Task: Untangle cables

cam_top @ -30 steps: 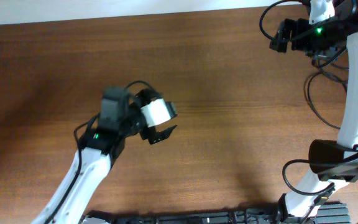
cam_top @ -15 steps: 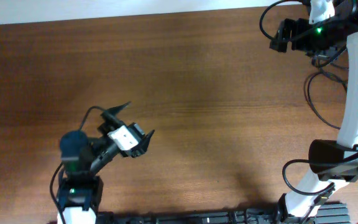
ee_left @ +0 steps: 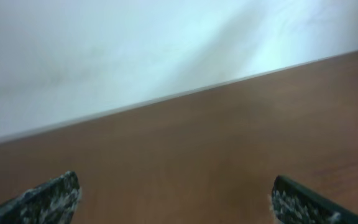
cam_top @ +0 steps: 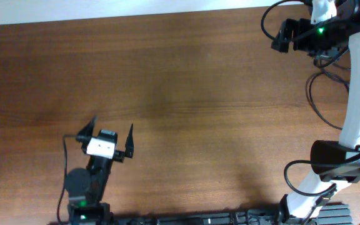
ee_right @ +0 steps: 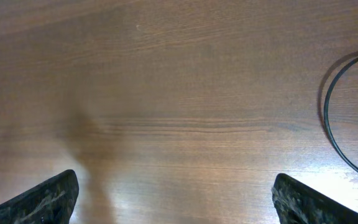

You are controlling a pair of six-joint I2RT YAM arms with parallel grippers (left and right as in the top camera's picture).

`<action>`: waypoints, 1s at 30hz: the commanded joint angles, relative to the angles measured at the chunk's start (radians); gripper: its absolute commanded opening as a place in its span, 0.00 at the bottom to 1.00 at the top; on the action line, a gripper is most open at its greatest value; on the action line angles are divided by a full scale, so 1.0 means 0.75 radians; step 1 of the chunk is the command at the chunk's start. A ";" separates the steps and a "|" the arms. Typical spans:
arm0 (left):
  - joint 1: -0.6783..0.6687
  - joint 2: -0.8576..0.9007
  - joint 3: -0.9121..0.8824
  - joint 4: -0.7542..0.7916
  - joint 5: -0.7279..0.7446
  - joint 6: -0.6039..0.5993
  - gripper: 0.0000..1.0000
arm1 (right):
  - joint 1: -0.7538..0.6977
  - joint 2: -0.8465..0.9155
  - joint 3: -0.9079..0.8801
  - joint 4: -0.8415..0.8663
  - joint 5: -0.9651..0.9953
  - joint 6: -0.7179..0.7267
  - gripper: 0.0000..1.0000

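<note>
No cables lie on the bare wood in the middle of the table (cam_top: pixel 186 106). A thin black cord (ee_right: pixel 329 118) (cam_top: pixel 313 94) curves in at the right edge of the right wrist view. It also hangs in a loop beside the right arm, and I cannot tell whether it is one of the cables or the arm's own wiring. My left gripper (cam_top: pixel 112 126) is open near the front left, pointing to the far side, and in its own view the left gripper (ee_left: pixel 173 196) holds nothing. My right gripper (ee_right: pixel 176 193) is open over bare wood at the far right.
The white right arm (cam_top: pixel 357 94) runs along the right edge, with its base (cam_top: pixel 330 162) and black wiring at the front right. A dark strip (cam_top: pixel 217 219) lines the front edge. A pale wall (ee_left: pixel 135 43) rises beyond the table's far edge.
The left arm has drawn back toward the front left edge, and its open gripper has turned from pointing right to pointing at the far side. The right arm has not moved.
</note>
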 commanded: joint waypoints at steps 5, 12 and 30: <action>0.003 -0.224 -0.051 -0.141 -0.190 -0.087 0.99 | 0.007 -0.018 0.007 -0.001 -0.010 -0.014 0.99; 0.003 -0.363 -0.051 -0.443 -0.338 -0.117 0.99 | 0.007 -0.018 0.007 -0.001 -0.011 -0.014 0.99; 0.002 -0.581 -0.051 -0.547 -0.352 -0.107 0.99 | 0.007 -0.018 0.007 -0.001 -0.010 -0.014 0.99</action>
